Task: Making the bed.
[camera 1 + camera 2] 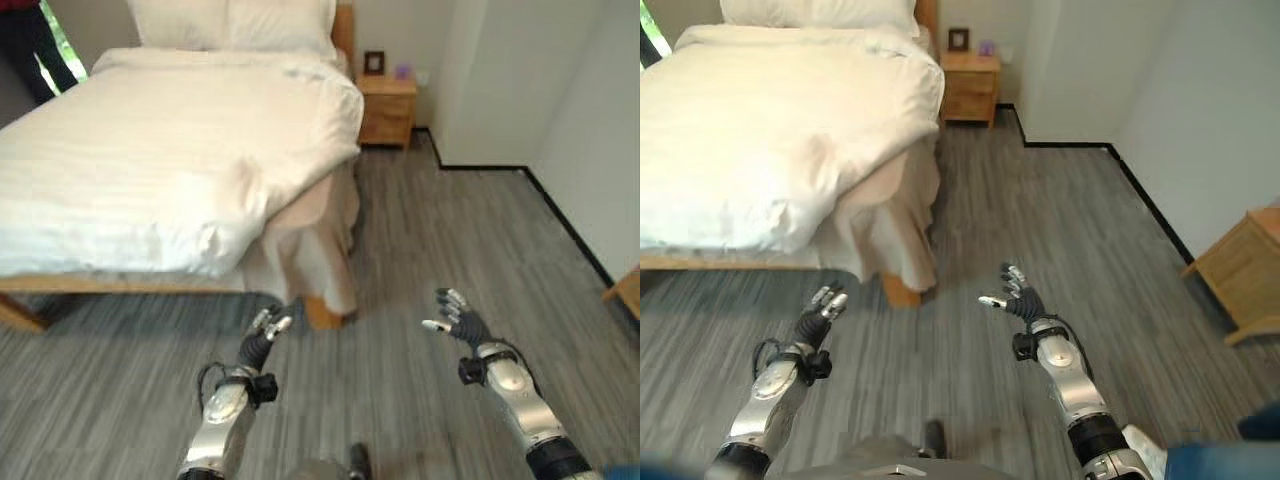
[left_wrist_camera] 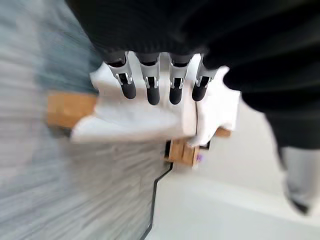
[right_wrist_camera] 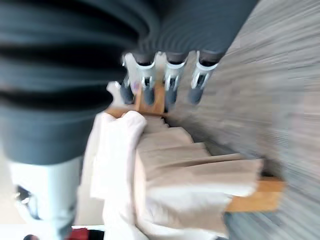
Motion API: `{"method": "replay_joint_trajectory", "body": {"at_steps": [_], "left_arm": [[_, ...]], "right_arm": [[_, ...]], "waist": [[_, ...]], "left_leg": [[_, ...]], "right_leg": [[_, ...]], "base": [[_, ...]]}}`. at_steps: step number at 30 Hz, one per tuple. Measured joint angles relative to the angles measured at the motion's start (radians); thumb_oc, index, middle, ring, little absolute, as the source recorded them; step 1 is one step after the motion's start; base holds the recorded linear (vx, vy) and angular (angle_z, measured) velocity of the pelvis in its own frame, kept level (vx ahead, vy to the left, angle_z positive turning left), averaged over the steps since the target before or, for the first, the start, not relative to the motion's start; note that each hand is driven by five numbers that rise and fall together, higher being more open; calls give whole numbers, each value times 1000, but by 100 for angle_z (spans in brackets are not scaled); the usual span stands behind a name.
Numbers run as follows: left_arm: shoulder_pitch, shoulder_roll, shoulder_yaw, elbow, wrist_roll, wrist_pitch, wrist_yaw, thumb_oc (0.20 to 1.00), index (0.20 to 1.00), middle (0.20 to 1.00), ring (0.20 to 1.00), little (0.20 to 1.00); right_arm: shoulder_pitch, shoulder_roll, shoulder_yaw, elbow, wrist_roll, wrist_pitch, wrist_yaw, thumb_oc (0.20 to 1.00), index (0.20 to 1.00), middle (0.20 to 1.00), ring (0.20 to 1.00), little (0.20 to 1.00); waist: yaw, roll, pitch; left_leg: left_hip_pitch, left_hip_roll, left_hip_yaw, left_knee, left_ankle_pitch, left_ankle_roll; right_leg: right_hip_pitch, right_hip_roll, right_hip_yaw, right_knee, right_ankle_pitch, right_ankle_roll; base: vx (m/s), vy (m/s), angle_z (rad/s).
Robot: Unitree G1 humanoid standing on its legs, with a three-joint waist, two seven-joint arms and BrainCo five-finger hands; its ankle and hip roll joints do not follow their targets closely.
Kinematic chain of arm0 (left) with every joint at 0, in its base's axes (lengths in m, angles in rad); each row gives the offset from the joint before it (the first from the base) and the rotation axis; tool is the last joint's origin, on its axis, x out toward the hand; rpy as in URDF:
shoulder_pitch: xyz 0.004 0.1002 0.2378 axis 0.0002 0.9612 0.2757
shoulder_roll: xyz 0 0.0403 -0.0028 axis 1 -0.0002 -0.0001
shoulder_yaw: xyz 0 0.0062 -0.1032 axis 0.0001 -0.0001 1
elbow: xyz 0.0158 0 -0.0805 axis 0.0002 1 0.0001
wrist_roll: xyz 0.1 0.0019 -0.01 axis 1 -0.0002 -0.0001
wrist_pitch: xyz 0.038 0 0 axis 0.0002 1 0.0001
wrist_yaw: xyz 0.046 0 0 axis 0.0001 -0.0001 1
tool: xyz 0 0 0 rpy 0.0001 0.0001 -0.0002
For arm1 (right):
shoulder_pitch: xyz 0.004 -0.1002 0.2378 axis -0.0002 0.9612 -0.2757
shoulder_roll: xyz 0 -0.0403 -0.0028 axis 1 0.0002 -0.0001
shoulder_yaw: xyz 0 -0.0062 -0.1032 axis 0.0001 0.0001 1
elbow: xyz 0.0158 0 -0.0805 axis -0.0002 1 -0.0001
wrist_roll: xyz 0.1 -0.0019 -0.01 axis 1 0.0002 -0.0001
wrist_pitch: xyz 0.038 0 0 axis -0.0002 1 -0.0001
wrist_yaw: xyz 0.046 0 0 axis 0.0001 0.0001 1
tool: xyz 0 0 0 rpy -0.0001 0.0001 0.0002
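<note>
A: Status of duvet [image 1: 170, 180]?
B: Spread over bed [image 1: 20, 310] at 11 o'clock; near corner rumpled, beige sheet [image 1: 320, 240] exposed. Straightening remains.
A: Hands?
B: Left hand [image 1: 268, 328] and right hand [image 1: 455, 315] both released, empty, above floor [image 1: 450, 230].

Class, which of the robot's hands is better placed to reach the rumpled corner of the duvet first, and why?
Probably the left hand: it hangs open just below the bed's near corner, where the duvet bunches. The right hand, also open, is further out over bare floor.
</note>
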Motion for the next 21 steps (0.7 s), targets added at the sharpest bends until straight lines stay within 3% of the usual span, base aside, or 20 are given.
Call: {"method": "replay_joint_trajectory", "body": {"at_steps": [1,2,3,4,5,7,8,9,10,11,13,15,16,17,18,19,20,21], "left_arm": [[-59,-15,-22,-13,5,-2,1,1000,1000,1000,1000,1000],[-126,-22,-37,-32,4,-10,-13,1000,1000,1000,1000,1000],[-135,-23,-27,-61,3,-14,-14,1000,1000,1000,1000,1000],[-152,-32,-22,-64,-3,-25,-16,1000,1000,1000,1000,1000],[-180,-32,-28,-56,-28,-25,-34,1000,1000,1000,1000,1000],[-181,-34,-30,-58,-62,-35,-64,1000,1000,1000,1000,1000],[-162,-19,-36,-66,-84,-42,-85,1000,1000,1000,1000,1000],[-140,-1,-39,-82,-86,-45,-100,1000,1000,1000,1000,1000],[-120,8,-54,-86,-86,-43,-118,1000,1000,1000,1000,1000],[-100,17,-59,-103,-86,-42,-129,1000,1000,1000,1000,1000],[-31,42,-59,-148,-126,-42,-174,1000,1000,1000,1000,1000],[-10,43,-50,-150,-187,-40,-207,1000,1000,1000,1000,1000],[-4,44,-43,-154,-220,-35,-220,1000,1000,1000,1000,1000],[3,45,-38,-155,-238,-32,-221,1000,1000,1000,1000,1000],[-3,44,-39,-147,-260,-18,-231,1000,1000,1000,1000,1000],[-26,31,-41,-141,-285,-6,-248,1000,1000,1000,1000,1000],[-29,33,-42,-143,-302,-6,-253,1000,1000,1000,1000,1000],[-40,36,-42,-143,-321,1,-256,1000,1000,1000,1000,1000]], "right_arm": [[8,-4,-30,7,0,0,3,1000,1000,1000,1000,1000],[16,-28,-42,-1,2,2,4,1000,1000,1000,1000,1000],[18,-40,-44,-21,2,-1,7,1000,1000,1000,1000,1000],[21,-52,-44,-30,6,-9,7,1000,1000,1000,1000,1000],[47,-67,-59,-41,13,-11,11,1000,1000,1000,1000,1000],[82,-108,-68,-43,19,-12,31,1000,1000,1000,1000,1000],[112,-123,-93,-45,19,-12,36,1000,1000,1000,1000,1000],[127,-122,-118,-50,19,-13,37,1000,1000,1000,1000,1000],[168,-128,-177,-51,19,-13,38,1000,1000,1000,1000,1000],[171,-138,-199,-48,19,-9,41,1000,1000,1000,1000,1000],[123,-176,-262,-46,53,-14,54,1000,1000,1000,1000,1000],[70,-172,-301,-52,99,-37,52,1000,1000,1000,1000,1000],[57,-173,-309,-53,130,-43,53,1000,1000,1000,1000,1000],[40,-170,-306,-53,134,-44,53,1000,1000,1000,1000,1000],[46,-172,-315,-74,137,-46,51,1000,1000,1000,1000,1000],[103,-173,-362,-130,138,-52,49,1000,1000,1000,1000,1000],[106,-171,-374,-138,144,-60,44,1000,1000,1000,1000,1000],[109,-166,-375,-154,166,-65,34,1000,1000,1000,1000,1000]], "waist": [[-33,43,17],[-53,89,37],[-50,90,40],[-68,103,53],[-124,111,71],[-140,95,76],[-139,56,72],[-134,16,63],[-136,-8,57],[-135,-15,59],[-101,-22,54],[-90,-19,53],[-106,-49,50],[-95,-58,53],[-116,-74,56],[-180,-97,55],[-179,-98,54],[-194,-95,52]], "left_leg": [[49,29,-89,-2,-26,-19],[109,68,-185,-29,-25,-34],[113,82,-201,-16,-49,-69],[117,100,-252,8,-65,-97],[147,117,-376,8,-65,-104],[196,132,-484,-11,-85,-123],[222,126,-540,-11,-107,-161],[228,122,-611,-17,-125,-189],[224,142,-717,-3,-143,-216],[229,159,-731,-9,-135,-216],[238,161,-738,-6,-129,-241],[232,164,-693,-4,-97,-249],[218,176,-693,5,-91,-262],[213,180,-695,-3,-91,-263],[188,190,-619,7,-97,-281],[120,221,-370,22,-101,-289],[110,232,-266,18,-101,-287],[68,254,-117,71,-98,-281]], "right_leg": [[-64,35,17,59,-34,-45],[-156,38,47,-7,-120,-68],[-217,20,85,-34,-136,-64],[-237,24,113,-139,-160,-94],[-230,27,192,-458,-147,-91],[-194,48,451,-781,-80,-45],[-165,17,575,-945,-14,-3],[-158,-16,594,-975,29,43],[-116,-2,583,-970,104,99],[-111,2,539,-961,114,85],[-91,38,470,-954,139,-29],[-76,61,405,-970,141,-70],[-52,62,353,-1016,163,-94],[-40,57,332,-1034,163,-98],[-12,37,265,-1076,177,-112],[20,9,153,-1134,183,-113],[12,7,124,-1134,179,-121],[10,8,85,-1155,182,-120]], "base": [[858,-91,215],[612,-202,162],[613,-200,145],[461,-226,178],[407,-207,218],[356,-214,210],[205,-164,184],[360,-359,253],[164,-196,228],[211,-264,219],[135,-253,120],[106,-266,96],[45,-116,95],[37,-115,116],[-76,-77,192],[-70,-56,203],[-66,-58,212],[0,-3,86]]}}
